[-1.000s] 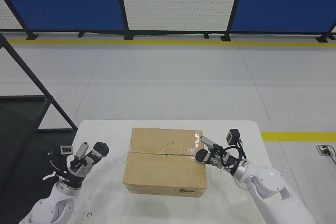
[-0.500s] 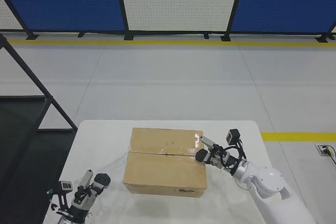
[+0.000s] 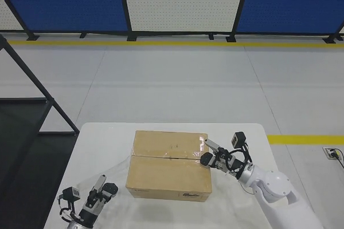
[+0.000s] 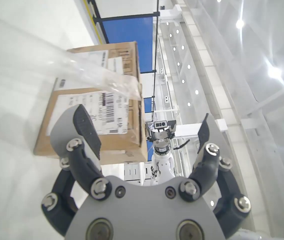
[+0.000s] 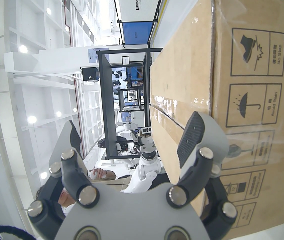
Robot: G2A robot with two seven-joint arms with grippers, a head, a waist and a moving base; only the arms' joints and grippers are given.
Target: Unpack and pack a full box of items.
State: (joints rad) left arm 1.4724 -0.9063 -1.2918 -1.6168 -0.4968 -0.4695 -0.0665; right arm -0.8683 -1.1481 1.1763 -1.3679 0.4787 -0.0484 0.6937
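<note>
A closed brown cardboard box (image 3: pixel 169 169) with a taped seam along its top lies in the middle of the white table (image 3: pixel 103 140). My right gripper (image 3: pixel 208 151) stands open at the box's right end, level with the seam. In the right wrist view one pad (image 5: pixel 191 136) lies over the top edge of the box (image 5: pixel 244 96), and the gripper (image 5: pixel 132 138) holds nothing. My left gripper (image 3: pixel 103 186) is low near the table's front left, apart from the box. It is open and empty (image 4: pixel 144 128), facing the labelled end of the box (image 4: pixel 94 101).
A black metal rack (image 3: pixel 23 91) stands on the floor left of the table. Blue and white panels (image 3: pixel 183 14) line the back. Bare table surface lies left and right of the box.
My left arm has drawn back toward the table's front edge and shifted slightly toward the box. The right arm and the box have not moved.
</note>
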